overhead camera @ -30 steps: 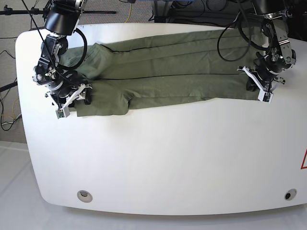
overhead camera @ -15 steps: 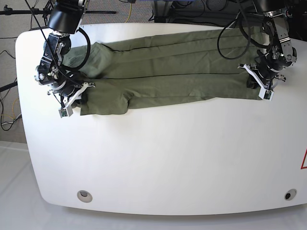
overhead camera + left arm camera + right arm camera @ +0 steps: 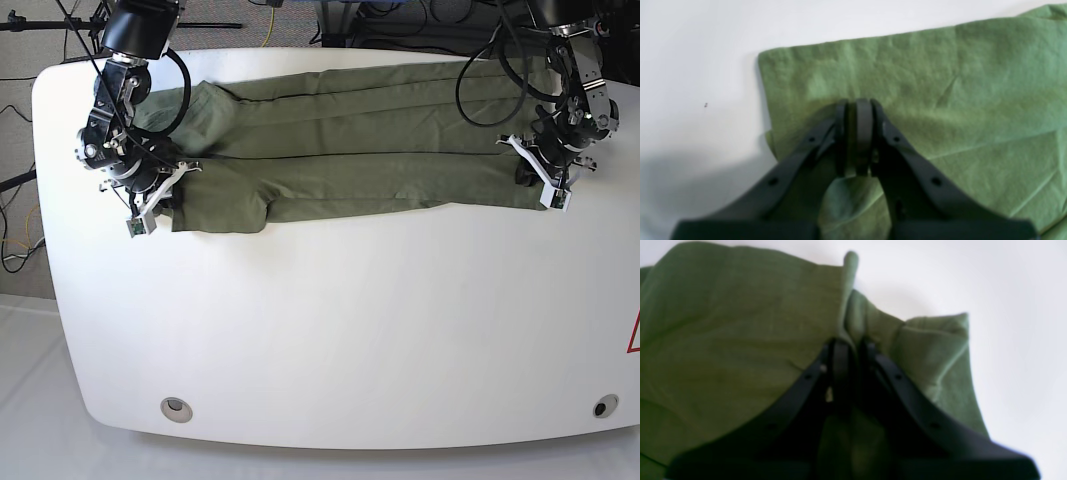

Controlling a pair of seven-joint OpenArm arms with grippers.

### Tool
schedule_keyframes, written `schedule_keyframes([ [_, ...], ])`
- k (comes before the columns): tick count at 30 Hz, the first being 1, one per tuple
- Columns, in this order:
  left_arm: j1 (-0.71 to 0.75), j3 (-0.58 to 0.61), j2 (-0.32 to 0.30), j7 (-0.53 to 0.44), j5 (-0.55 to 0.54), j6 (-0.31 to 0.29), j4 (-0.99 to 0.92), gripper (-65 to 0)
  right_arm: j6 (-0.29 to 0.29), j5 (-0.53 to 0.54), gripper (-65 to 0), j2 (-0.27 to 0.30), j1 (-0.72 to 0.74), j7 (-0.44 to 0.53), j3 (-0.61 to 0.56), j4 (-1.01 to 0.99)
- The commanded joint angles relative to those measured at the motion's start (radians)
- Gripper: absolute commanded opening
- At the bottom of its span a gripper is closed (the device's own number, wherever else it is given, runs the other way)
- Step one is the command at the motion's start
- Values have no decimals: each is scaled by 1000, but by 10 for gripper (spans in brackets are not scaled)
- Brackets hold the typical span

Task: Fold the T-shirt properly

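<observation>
Stretched across the far half of a white table (image 3: 330,330), the olive-green T-shirt (image 3: 350,150) lies as a long, narrow band, folded lengthwise so that several seams run along its length from one side of the base view to the other. Its near edge is uneven, with one end dropping a little lower toward the front of the table than the rest (that lower flap sits on the base view's left).

At that end, the right gripper (image 3: 850,350) has its black fingers drawn close together on a raised pinch of the cloth; in the right wrist view a ridge of fabric stands up between them, with a folded corner beside it against the bare white surface. At the opposite end, the left gripper (image 3: 856,110) is likewise clamped narrowly on the shirt, its two dark pads pressed together over a thin tuck of green just inside the garment's straight edge, where the corner meets the table.

Both arms reach in from the far side, trailing black cables (image 3: 480,70).
</observation>
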Motion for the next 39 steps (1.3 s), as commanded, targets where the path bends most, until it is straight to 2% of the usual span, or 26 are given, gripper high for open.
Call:
schedule_keyframes([
  [1,-2,-5,-14,-14,-6,0,24,-629,-1,-1,-641,1,-21,-21,2,67],
  [9,-1,-5,-16,-14,-7,-1,34,-629,-7,-14,-642,-31,-73,-27,-1,201],
  [17,-1,-3,-14,-11,-5,0,35,-627,-12,-19,-647,-86,-145,-33,-14,366],
  [23,3,-4,-16,-13,-4,-7,30,-626,-7,-24,-650,-98,-146,-53,-16,402],
  [31,4,-5,-17,-14,-5,-7,29,-625,-4,-27,-643,-81,-125,-55,-16,366],
  [35,7,-7,-17,-14,-7,-8,32,-623,3,-30,-618,-84,-119,-55,-20,356],
  [39,12,-6,-18,-14,-9,-7,34,-621,9,-29,-554,-84,-122,-62,-25,356],
])
